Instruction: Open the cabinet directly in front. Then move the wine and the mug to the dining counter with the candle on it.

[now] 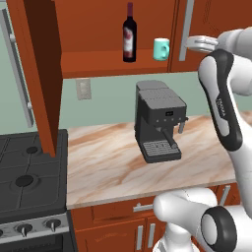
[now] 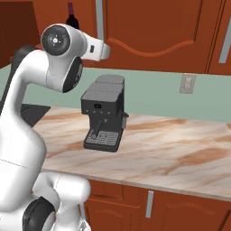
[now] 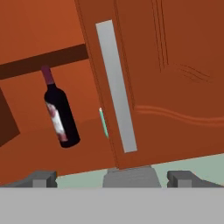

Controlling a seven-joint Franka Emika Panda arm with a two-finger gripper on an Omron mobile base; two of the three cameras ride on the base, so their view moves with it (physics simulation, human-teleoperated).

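Tool (image 3: 111, 178): jaws wide, empty, facing the reddish-brown wooden cabinet's right door (image 3: 175, 87).
Risk: that shut door half-hides the teal mug (image 1: 161, 49); reaching past could topple the dark glass wine bottle (image 1: 129, 34) mid-shelf.

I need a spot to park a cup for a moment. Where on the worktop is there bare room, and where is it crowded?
The worktop is bare in front of the coffee machine, between it and the cooktop, and in a wide stretch to its right, seen in the right base view. Crowded: the cabinet shelf with the wine and the mug.
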